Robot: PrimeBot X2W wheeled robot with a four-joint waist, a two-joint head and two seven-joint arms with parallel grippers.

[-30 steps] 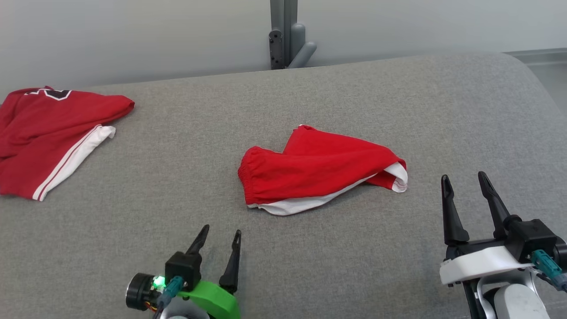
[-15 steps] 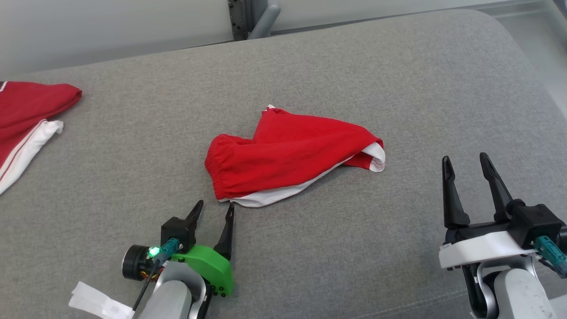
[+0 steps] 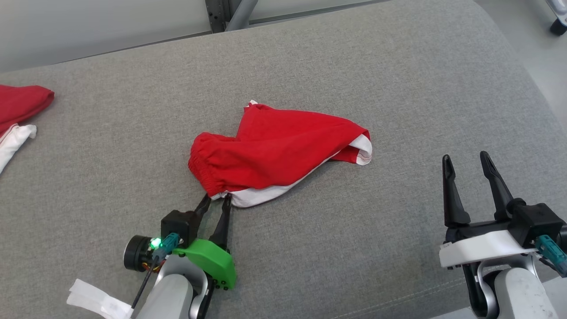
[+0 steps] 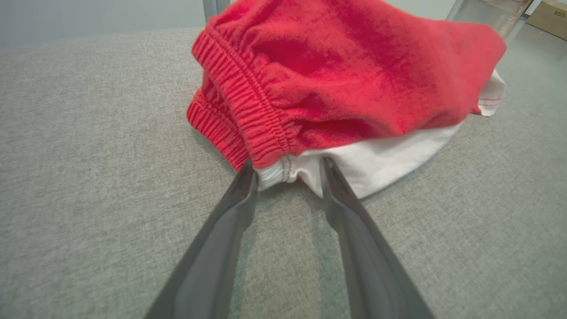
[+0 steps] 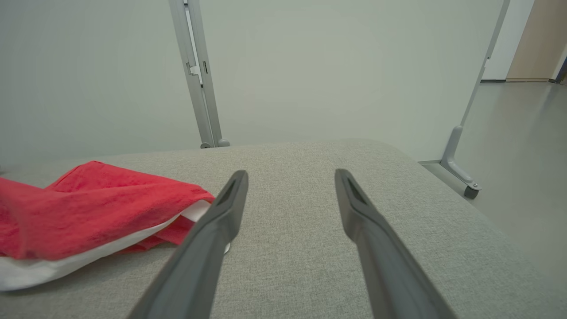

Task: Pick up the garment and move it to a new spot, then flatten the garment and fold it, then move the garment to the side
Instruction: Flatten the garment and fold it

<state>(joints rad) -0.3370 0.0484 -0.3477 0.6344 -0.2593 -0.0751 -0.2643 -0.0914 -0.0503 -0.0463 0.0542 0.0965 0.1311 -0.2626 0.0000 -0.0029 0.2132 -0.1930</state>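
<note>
Nearest the camera, lower left: a crumpled white strip of paper or tape [image 3: 95,299] beside the pale left forearm; material unclear. Left gripper [image 3: 217,198], green-shelled, lies low over the grey woven upholstered surface [image 3: 354,248] with its two dark fingers apart. The tips sit either side of a small white corner at the near hem of the garment. The left wrist view shows fabric between the tips and a gap down the rest of the fingers, so nothing is pinched tight. Right gripper [image 3: 464,156], white-shelled, stands lower right with its fingers spread wide and nothing between them, well clear of the cloth. Middle ground: the bright red pair of shorts with a white underside panel [image 3: 274,150] lies bunched near the centre of the surface. Its gathered elastic waistband faces the left gripper and a white-edged leg opening points right. Further off, far left edge: a second red garment with white trim [image 3: 20,104], partly cut off. Beyond the surface's back edge: a grey metal post [image 3: 217,13] against a pale wall.
</note>
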